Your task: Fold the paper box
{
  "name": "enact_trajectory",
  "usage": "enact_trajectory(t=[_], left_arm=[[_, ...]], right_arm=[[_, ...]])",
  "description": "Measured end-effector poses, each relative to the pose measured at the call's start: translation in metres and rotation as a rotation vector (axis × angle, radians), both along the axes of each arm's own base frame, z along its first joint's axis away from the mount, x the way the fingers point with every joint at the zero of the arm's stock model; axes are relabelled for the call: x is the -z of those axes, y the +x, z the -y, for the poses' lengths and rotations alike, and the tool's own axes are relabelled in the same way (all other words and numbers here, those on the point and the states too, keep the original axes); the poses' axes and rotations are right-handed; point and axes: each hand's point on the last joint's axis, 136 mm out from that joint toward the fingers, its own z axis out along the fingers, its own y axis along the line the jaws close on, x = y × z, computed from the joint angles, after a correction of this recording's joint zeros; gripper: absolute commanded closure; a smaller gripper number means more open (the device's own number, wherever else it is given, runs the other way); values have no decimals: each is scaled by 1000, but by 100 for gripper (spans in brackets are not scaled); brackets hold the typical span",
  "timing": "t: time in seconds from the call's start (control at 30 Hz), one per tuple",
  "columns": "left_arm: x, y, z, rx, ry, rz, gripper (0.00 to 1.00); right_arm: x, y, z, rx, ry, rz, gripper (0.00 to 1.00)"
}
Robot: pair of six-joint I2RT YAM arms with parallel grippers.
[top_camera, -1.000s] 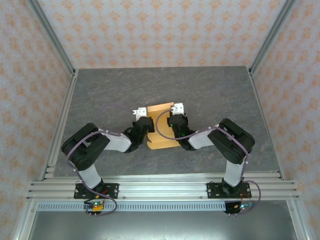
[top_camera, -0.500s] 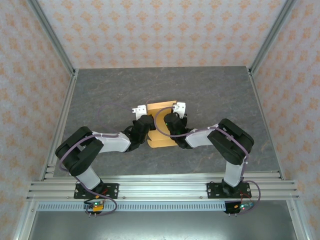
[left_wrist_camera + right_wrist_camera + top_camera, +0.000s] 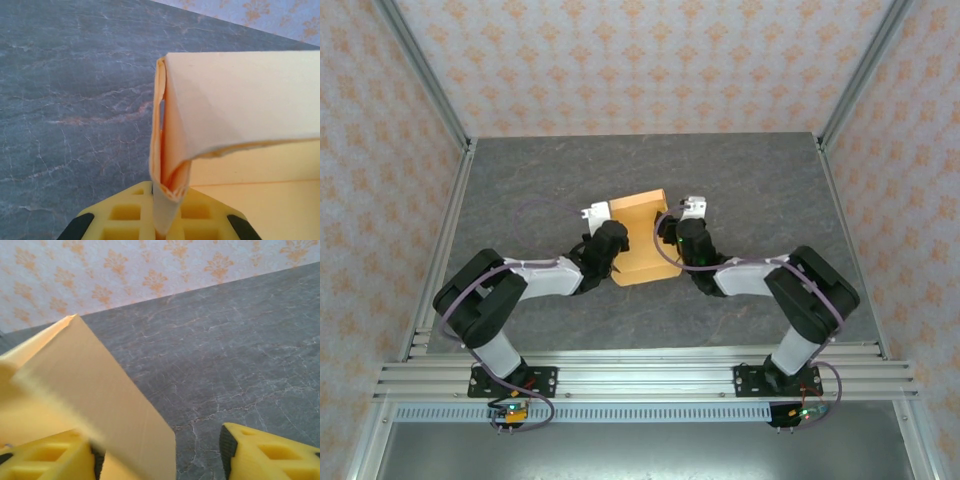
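One tan-orange paper box (image 3: pixel 638 238), plain and partly folded, sits between two grippers above a grey marbled table (image 3: pixel 520 180). The left gripper (image 3: pixel 159 220) is clamped on a doubled-over cardboard edge at its fingertips. The right gripper (image 3: pixel 150 445) has its yellow fingers (image 3: pixel 270 450) apart, with a box panel just beside one of them.

A grey desk (image 3: pixel 520 180) with pale marble-like veining spreads across the enclosure floor. Walls (image 3: pixel 640 60) papered in cream with an orange floral motif close it in on three sides. Silver aluminium posts (image 3: pixel 425 72) rise from the far corners, and slotted rails (image 3: pixel 640 375) run along the near edge.
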Motion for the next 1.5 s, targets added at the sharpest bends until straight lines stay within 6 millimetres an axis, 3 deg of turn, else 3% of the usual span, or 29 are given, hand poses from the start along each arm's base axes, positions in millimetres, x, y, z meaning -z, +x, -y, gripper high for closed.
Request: enact_trajectory(t=[0.23,0.33,0.6,0.83,0.93,1.3,1.5], left_arm=[[5,8,-12,-30,20,-22,100],[6,9,-12,-16,37,-29,100],[6,11,1,193,130,-54,100],[-9,16,4,380,128,-37,100],[-11,12,15,463,131,-30,100],[-20,3,32,606,150,5,100],[-34,3,32,627,190,49,100]], right_arm=[[-5,-13,20,-155,76,-22,29],[-16,-16,27,-247,82,-8,27],[-42,-16,20,-552,-138,27,20],[-10,-55,6,-806,-258,-12,18],[-1,-64,4,-863,-280,-34,19],[11,-64,3,-907,-331,-28,26],[13,-60,7,-889,-378,-12,22]])
